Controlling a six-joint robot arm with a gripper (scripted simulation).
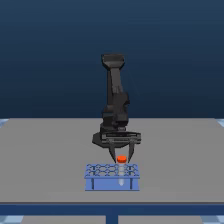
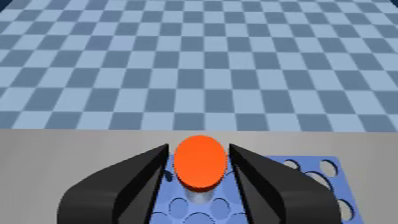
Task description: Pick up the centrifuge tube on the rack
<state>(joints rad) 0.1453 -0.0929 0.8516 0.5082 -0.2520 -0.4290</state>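
The blue rack stands on the grey table near its front edge. The centrifuge tube is upright in a hole toward the exterior view's right of the rack, its orange-red cap above the top plate. My black gripper hangs over it, open, one finger on each side of the cap with a small gap. In the wrist view the orange cap of the tube fills the space between the two dark fingers, and the gripper straddles it above the rack.
The grey table spreads out around the rack on all sides. Its front edge lies just below the rack in the exterior view. Beyond the table, the wrist view shows a blue checkered floor.
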